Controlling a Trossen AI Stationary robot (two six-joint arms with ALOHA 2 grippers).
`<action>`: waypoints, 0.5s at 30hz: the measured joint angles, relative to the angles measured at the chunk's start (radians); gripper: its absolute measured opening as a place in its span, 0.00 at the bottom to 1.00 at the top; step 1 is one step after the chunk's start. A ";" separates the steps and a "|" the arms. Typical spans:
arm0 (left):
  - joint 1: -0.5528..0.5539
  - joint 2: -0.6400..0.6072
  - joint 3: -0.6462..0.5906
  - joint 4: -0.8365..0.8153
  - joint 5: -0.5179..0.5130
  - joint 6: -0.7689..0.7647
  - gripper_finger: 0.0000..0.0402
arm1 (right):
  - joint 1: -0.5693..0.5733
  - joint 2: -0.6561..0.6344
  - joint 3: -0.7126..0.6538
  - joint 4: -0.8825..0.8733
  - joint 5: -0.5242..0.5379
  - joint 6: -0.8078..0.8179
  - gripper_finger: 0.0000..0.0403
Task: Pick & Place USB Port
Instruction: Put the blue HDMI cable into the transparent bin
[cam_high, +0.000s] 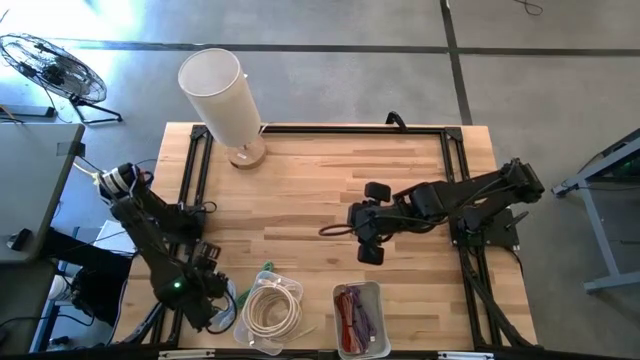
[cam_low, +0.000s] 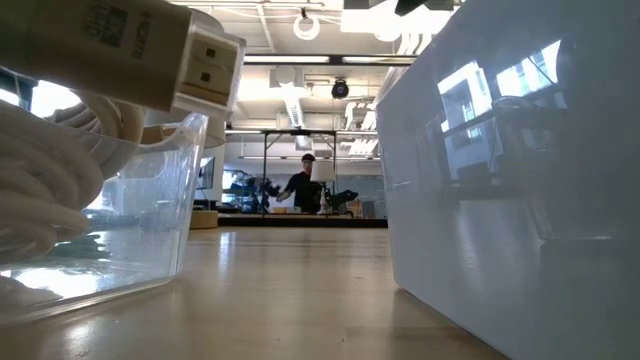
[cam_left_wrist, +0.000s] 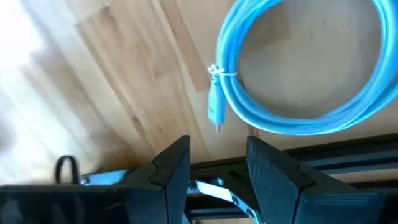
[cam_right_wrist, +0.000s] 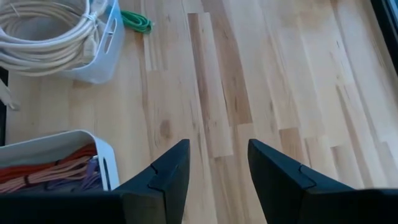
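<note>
High view, left to right: the left gripper (cam_high: 215, 300) hangs low at the table's near-left corner, fingers parted and empty, over a coiled blue USB cable (cam_left_wrist: 298, 81) that its wrist view shows lying loose on the wood. Just right sit a bin of white cable (cam_high: 272, 312) and a bin of red and purple cables (cam_high: 358, 318); the right gripper (cam_high: 368, 240), also parted with nothing between its fingers, hovers mid-table beside a thin dark cable (cam_high: 334, 230). The blue coil looks light and floppy — it will likely sag and swing (the jacket seems smooth), so pinching the bundled strands beside the tie near the plug (cam_left_wrist: 215, 106) seems safest.
</note>
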 joint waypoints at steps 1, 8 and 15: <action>0.012 0.000 -0.016 0.022 0.017 0.012 0.38 | 0.003 0.000 0.000 0.000 0.000 0.006 0.38; 0.118 0.000 -0.118 0.140 0.060 0.088 0.38 | 0.004 0.000 0.000 0.001 0.000 0.067 0.38; 0.189 0.000 -0.207 0.333 0.199 0.193 0.38 | 0.015 0.000 0.000 0.007 0.000 0.104 0.38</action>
